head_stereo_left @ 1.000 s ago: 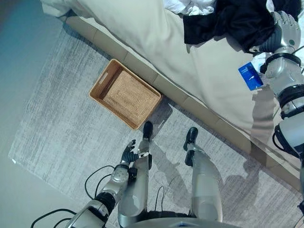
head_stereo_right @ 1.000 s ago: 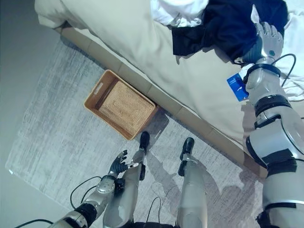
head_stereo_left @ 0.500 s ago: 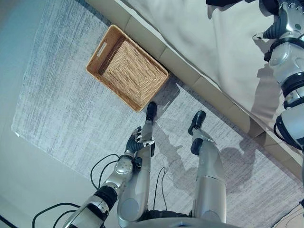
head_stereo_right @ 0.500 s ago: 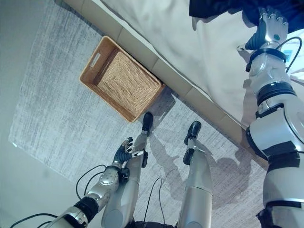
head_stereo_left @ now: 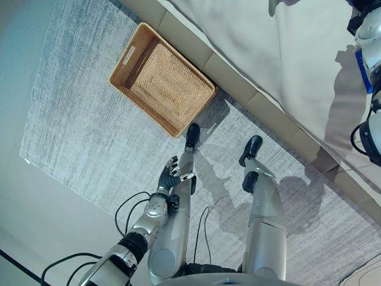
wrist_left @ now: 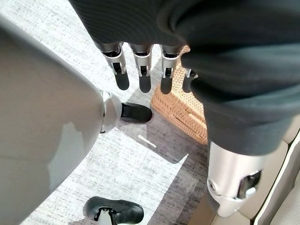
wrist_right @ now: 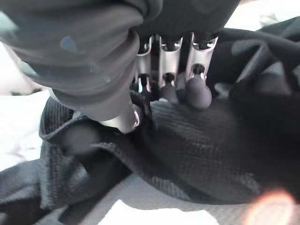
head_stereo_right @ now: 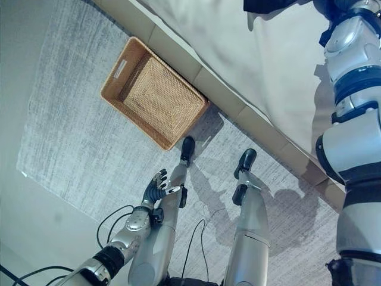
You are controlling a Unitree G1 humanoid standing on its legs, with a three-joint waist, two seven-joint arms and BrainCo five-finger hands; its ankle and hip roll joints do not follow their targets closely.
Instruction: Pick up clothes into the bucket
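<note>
The black cloth (wrist_right: 197, 150) lies on the bed, and the right hand (wrist_right: 168, 89) has its fingers curled down into it with the thumb pressed in beside them, pinching a fold of the cloth. In the right wrist view the dark ribbed cover hides much of the hand, and the ends of the cloth run out of the picture, so its full shape is hard to make out. From the head camera just a small dark corner of the cloth (head_stereo_right: 265, 6) shows at the top edge, on the cream bed cover (head_stereo_right: 262, 71), and the hand itself is cut off there. The woven basket (head_stereo_left: 162, 79) sits on the grey rug (head_stereo_left: 77, 137) on the floor, just beside the tan bed frame (head_stereo_left: 238, 80), well apart from the cloth. It has nothing in it. The left hand (head_stereo_left: 169, 177) hangs low over the rug, near the basket but not touching it. Its fingers (wrist_left: 144, 77) are straight and relaxed and hold nothing. In the left wrist view a corner of the basket (wrist_left: 180, 110) shows past those fingers, partly hidden by the dark cover.
</note>
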